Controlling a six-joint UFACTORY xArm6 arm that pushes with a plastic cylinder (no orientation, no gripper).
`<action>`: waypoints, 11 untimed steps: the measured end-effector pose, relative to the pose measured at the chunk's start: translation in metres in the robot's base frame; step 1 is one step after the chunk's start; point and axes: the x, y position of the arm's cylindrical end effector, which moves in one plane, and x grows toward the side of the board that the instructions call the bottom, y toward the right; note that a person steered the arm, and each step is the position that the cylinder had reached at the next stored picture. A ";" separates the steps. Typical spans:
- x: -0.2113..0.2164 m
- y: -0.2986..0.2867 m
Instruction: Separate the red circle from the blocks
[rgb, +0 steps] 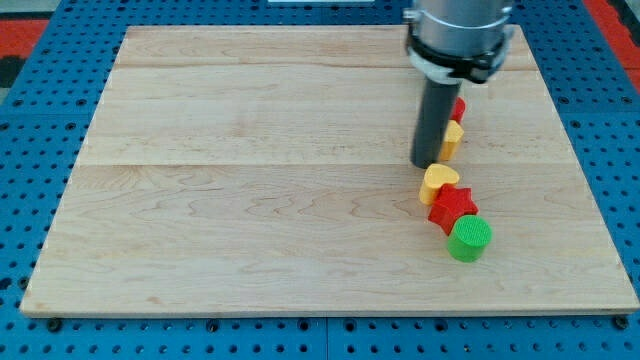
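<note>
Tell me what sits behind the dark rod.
Behind the rod, just right of my tip, a red block and a yellow block peek out at the view's right. The rod covers most of each, so their shapes and any contact cannot be told.

board left wide open; blocks crowd tip on right.

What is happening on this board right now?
A robot arm with a dark rod is working among blocks on the wooden board. My tip sits beside a yellow block and a red block, both partly hidden behind the rod. Nearer the view's bottom, a yellow heart, red star and green cylinder lie in a touching row.
</note>
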 end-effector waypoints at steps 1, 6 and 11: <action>0.006 0.037; -0.084 -0.086; -0.146 -0.012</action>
